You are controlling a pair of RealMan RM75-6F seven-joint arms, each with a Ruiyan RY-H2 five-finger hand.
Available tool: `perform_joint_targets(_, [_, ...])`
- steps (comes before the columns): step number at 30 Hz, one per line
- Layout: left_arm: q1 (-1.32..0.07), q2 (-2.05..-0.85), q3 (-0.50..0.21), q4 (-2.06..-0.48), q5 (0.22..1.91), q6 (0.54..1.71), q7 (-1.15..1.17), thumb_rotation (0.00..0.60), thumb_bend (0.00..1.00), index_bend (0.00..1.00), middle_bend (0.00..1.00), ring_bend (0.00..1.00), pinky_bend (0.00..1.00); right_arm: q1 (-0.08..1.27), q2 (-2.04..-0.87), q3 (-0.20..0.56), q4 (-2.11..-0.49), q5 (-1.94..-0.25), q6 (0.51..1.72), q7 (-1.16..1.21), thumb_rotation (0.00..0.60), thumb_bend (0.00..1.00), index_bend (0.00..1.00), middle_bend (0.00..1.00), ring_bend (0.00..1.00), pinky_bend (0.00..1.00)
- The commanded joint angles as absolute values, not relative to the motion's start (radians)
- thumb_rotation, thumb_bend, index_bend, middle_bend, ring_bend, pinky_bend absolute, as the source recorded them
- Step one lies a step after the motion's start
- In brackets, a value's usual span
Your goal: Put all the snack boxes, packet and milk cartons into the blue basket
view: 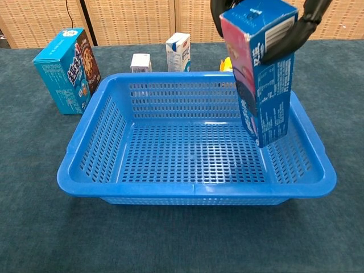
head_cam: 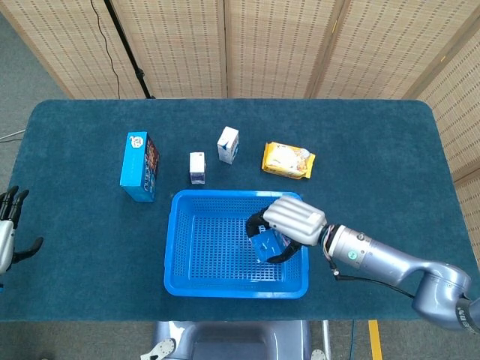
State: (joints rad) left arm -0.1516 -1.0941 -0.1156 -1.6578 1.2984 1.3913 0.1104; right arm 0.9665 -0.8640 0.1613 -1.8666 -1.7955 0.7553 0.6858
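Bright blue perforated basket [head_cam: 177, 247], dark teal table cloth [head_cam: 82, 240], blue-and-pink snack box [view: 261, 74] above basket, cyan box [head_cam: 139, 166] left of basket, white cartons [head_cam: 228, 144] behind it, yellow packet [head_cam: 287, 160], silver-white hand [head_cam: 294, 219].

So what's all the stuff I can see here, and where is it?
Basket: one, blue, middle of the table, near edge.
Snack box: one, blue and pink, held over the basket's right side.
Second snack box: one, blue, standing left of the basket.
Milk cartons: two, white, small one and taller one, behind the basket.
Packet: one, yellow, behind the basket, on the right.
Table: one, dark teal cover.
Right hand: grips the box.
Left hand: at the table's left edge, holding nothing.
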Motion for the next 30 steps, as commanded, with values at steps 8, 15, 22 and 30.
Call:
perform_joint_targets(8, [-0.149,-1.088,-0.117,-1.65,1.296,1.389,0.088,0.6,0.24,0.0,0.0,0.0,0.0,0.986,-0.973,0.193,-1.957,-1.534,0.625,0.099,0.6,0.5,0.59,0.68,0.7,0.65])
perform_joint_targets(15, [-0.149,-1.085,-0.117,-1.647,1.295,1.386,0.079,0.6,0.24,0.0,0.0,0.0,0.0,0.995,-1.078,0.183,-1.954,-1.384,0.656,-0.179,0.6,0.5,0.58,0.68,0.7,0.66])
perform_joint_targets(22, [-0.149,-1.082,-0.117,-1.645,1.294,1.381,0.071,0.6,0.24,0.0,0.0,0.0,0.0,0.993,-1.134,0.18,-1.984,-1.336,0.702,-0.236,0.6,0.0,0.04,0.15,0.24,0.47])
perform_joint_targets(30, [-0.151,-1.08,-0.113,-1.643,1.298,1.375,0.065,0.6,0.24,0.0,0.0,0.0,0.0,0.971,-1.157,0.189,-1.983,-1.463,0.758,-0.032,0.6,0.0,0.0,0.0,0.0,0.08])
